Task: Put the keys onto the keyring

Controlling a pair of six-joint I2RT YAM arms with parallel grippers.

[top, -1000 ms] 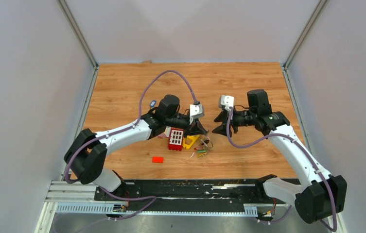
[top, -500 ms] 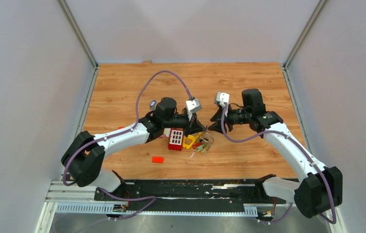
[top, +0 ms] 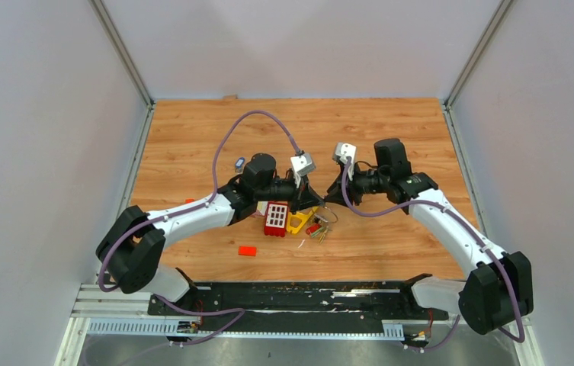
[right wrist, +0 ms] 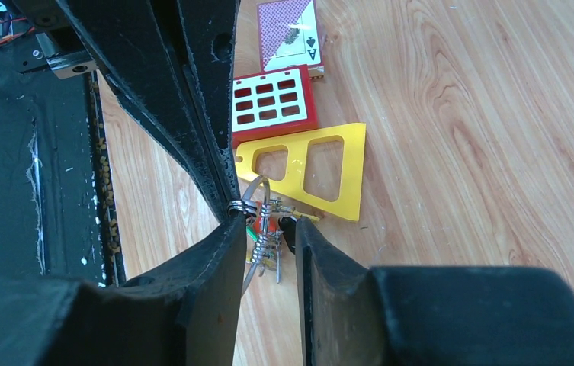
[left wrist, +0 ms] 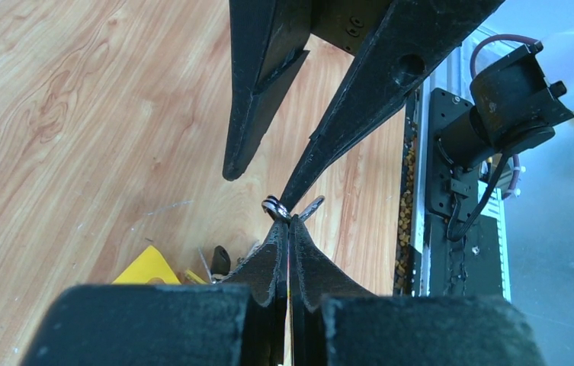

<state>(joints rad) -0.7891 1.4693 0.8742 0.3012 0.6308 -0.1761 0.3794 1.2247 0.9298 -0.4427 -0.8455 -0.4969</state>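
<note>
Item: keyring [left wrist: 271, 204], thin silver wire, is held well above the wooden table [top: 192, 137] near its middle, right at the tips of my left pincer [left wrist: 289, 223]. I am clamping that pincer's fingers together on the ring's edge, with no gap showing between them. Attached: keys [right wrist: 266, 245], a small silver bunch, are hanging below the ring with scraps of green and red plastic showing among them; I cannot tell how many there are. My right pincer [right wrist: 267, 225] is facing the left one tip to tip, its jaws standing partly apart at the ring, above the hanging bunch. One tip is sitting right at the ring's coil, and I cannot tell whether the other is touching any key. Surrounding: a yellow triangular frame [right wrist: 348, 171] is lying flat on the table below the keys, a red grid block [right wrist: 273, 105] is lying against its far side, and a playing card [right wrist: 287, 30] is lying beyond that. A small red block [top: 247, 251] is lying apart, toward my bases.
</note>
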